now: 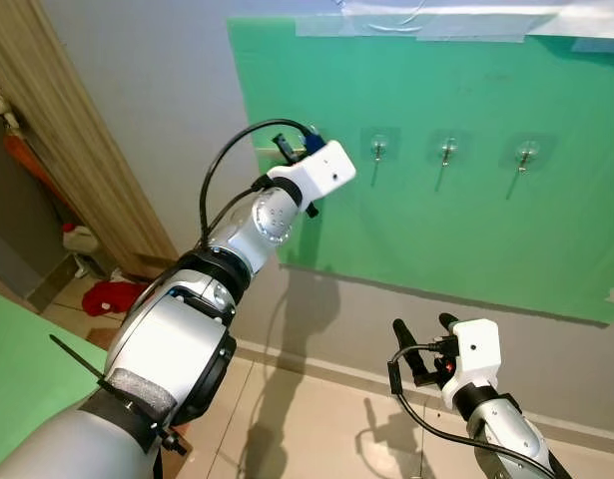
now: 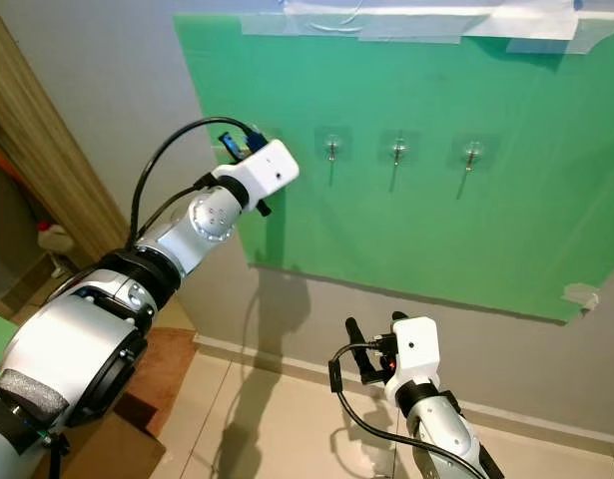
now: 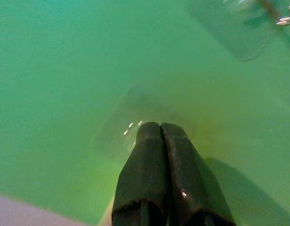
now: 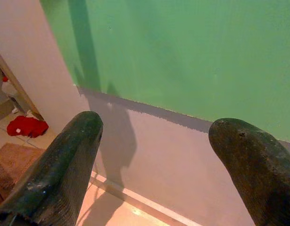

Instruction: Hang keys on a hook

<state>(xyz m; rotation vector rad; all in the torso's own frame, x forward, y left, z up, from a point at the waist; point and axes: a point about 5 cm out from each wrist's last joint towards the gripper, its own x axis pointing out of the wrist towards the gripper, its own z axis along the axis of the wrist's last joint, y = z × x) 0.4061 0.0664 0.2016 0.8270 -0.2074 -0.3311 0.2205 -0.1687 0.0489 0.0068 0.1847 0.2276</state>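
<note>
Right gripper's fingers [image 4: 64, 165] spread wide before green board [image 4: 192, 52].

No text, label, brand, number or sign can be read in any of the views. The green sheet [image 1: 456, 200] taped across the wall in the upper right of the head views is plain and unprinted, and the clear hook pads [image 1: 446, 150] stuck on it carry no lettering. The white wrist housings of the two arms are unmarked where they face the camera. In the wrist views, plain green surface, bare wall and black finger [image 3: 149, 174] material are seen, with no marking that can be made out.
</note>
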